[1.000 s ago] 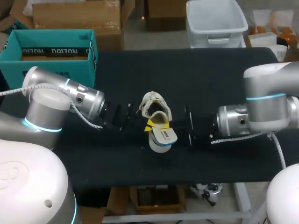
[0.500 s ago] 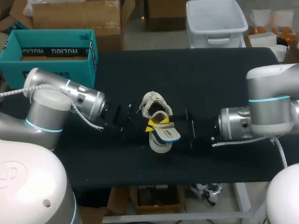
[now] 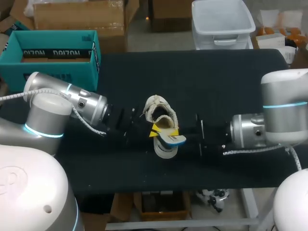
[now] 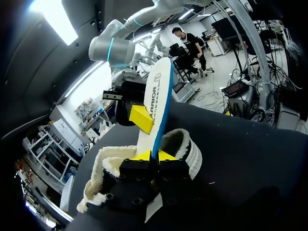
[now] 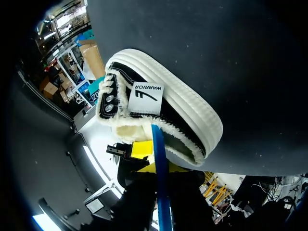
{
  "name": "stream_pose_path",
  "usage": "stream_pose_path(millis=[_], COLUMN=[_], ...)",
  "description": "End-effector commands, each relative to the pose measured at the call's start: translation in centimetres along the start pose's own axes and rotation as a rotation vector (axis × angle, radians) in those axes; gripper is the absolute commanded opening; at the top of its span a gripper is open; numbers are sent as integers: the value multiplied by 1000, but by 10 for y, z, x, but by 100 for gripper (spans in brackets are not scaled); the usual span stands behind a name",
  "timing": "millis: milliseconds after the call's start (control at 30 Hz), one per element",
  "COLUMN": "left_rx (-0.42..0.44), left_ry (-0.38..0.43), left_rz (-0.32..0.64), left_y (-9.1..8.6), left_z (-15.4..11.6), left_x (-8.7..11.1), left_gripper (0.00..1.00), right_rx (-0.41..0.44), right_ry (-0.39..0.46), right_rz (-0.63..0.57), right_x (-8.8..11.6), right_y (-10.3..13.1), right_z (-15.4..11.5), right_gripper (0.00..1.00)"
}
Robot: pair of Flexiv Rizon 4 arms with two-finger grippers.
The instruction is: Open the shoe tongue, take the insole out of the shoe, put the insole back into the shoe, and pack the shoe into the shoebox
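A cream fleece-lined shoe [image 3: 159,109] lies mid-table, its opening toward the front. The white insole [image 3: 172,140] with a blue edge sticks out of that opening. My left gripper [image 3: 154,130] comes in from the left and is shut on the insole's edge. My right gripper [image 3: 174,132] is shut on it from the right. In the left wrist view the insole [image 4: 158,96] rises ahead of my left gripper [image 4: 154,155], above the shoe [image 4: 185,144], with the right gripper [image 4: 147,118] clamped further up. In the right wrist view the insole [image 5: 158,144] runs from the shoe [image 5: 178,110] into my right gripper [image 5: 161,168].
The teal shoebox [image 3: 53,53] stands open at the table's back left corner, behind my left arm. The black tabletop [image 3: 216,86] stretches bare behind and to the right of the shoe.
My right arm has drawn back to the right, and the insole's outer end has followed it slightly. The left arm and the shoe have stayed in place.
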State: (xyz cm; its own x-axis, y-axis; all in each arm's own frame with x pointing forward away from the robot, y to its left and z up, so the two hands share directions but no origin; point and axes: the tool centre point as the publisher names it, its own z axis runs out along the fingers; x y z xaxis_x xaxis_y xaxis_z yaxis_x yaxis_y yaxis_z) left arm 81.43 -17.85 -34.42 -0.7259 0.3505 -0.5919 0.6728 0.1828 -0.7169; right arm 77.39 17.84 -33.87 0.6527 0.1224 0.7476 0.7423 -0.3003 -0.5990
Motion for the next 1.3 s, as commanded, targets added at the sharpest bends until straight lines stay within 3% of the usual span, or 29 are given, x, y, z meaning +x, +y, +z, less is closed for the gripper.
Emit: stream_pose_path(millis=[33, 100, 167, 200, 500, 800, 1167, 1233, 1300], left_rx=[-5, -5, 1, -19, -79, -117, -124, -119, -116], left_ry=[0, -1, 0, -6, -10, -12, -26, -28, -30], left_rz=[27, 49, 61, 70, 66, 20, 3, 2, 3], left_y=[-18, -30, -35, -38, -29, -3, 3, 3, 2], left_z=[3, 6, 9, 12, 21, 16, 11, 10, 10], left_x=[3, 6, 7, 7, 3, 2, 1, 2, 2], left_gripper=[35, 31, 17, 0, 0, 0, 0, 0, 0], right_rx=[13, 18, 21, 23, 23, 33, 22, 7, -9], right_ry=[2, 1, 1, 1, -2, -22, -28, -16, -11], right_rz=[-1, -3, -4, -4, -12, -20, -35, -45, -51], right_x=[-1, -2, -2, -2, -4, 1, 4, 3, 2], right_y=[7, 9, 10, 10, 18, 39, 42, 36, 30], right_z=[5, 6, 7, 7, 9, 21, 21, 15, 11], right_gripper=[0, 0, 0, 0, 0, 0, 1, 32, 45])
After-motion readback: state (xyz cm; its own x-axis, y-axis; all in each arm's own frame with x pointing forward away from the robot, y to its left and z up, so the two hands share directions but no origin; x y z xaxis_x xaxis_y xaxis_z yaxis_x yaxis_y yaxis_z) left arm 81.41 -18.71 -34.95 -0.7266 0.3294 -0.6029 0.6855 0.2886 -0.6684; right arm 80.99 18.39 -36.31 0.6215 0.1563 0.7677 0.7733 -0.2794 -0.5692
